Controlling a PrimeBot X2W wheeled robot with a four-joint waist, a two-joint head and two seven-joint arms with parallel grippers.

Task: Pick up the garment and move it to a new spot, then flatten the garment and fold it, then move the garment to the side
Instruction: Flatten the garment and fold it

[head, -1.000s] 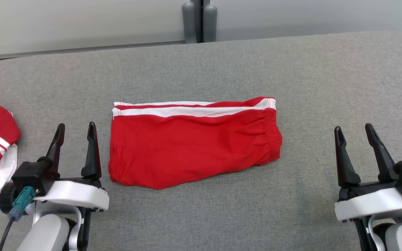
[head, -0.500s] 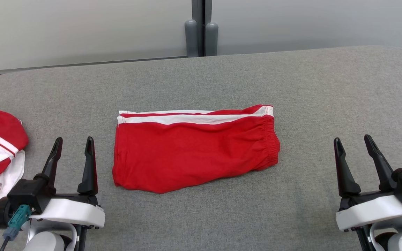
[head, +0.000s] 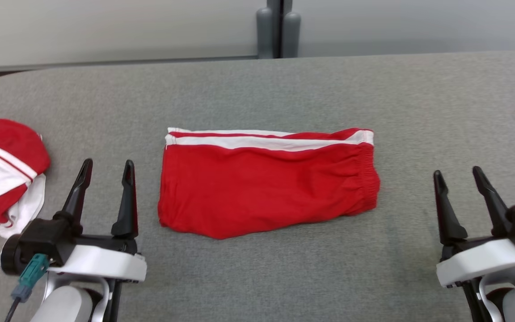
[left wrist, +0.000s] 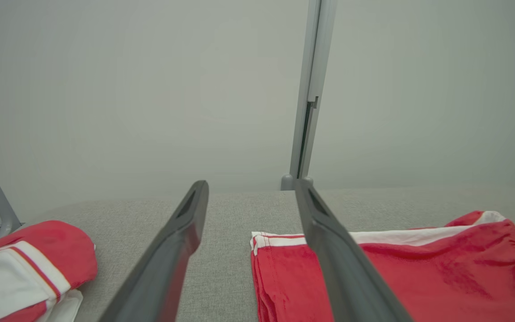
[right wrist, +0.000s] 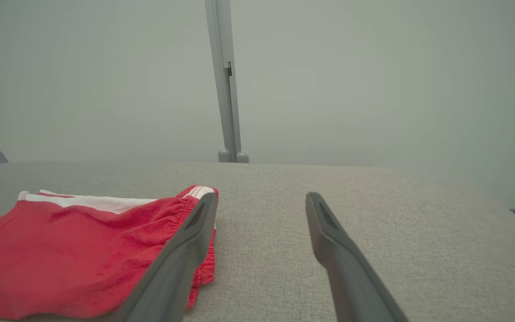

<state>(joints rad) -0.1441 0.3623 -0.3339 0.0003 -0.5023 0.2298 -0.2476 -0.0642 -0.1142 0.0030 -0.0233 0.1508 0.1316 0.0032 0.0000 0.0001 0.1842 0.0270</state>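
Presently, in the head view, the garment (head: 266, 188), a pair of red shorts with white side stripes, is lying folded flat near the middle of the grey fabric-covered table (head: 257, 89), its elastic waistband pointing toward the robot's right and its striped edge facing the far side. The left gripper (head: 108, 162) is showing at the lower left, just beside the garment's left edge without touching it, its two dark fingers standing spread with nothing between them. The right gripper (head: 457, 171) is showing at the lower right, well apart from the waistband, its fingers likewise standing spread and holding nothing. A second garment (head: 2, 165), red and white and crumpled, is lying at the table's left edge, beyond the left gripper. A grey post (head: 279, 27) is standing behind the far edge. In the left wrist view, the left gripper (left wrist: 251, 183) is pointing across bare table with its fingers apart; the garment (left wrist: 441, 273) is lying to their right, partly behind one finger, and the second garment (left wrist: 29, 264) is lying at the lower left. In the right wrist view, the right gripper (right wrist: 261, 195) is showing bare table between its parted fingers, and the garment (right wrist: 69, 259) is lying at the lower left, its waistband end partly behind one finger.
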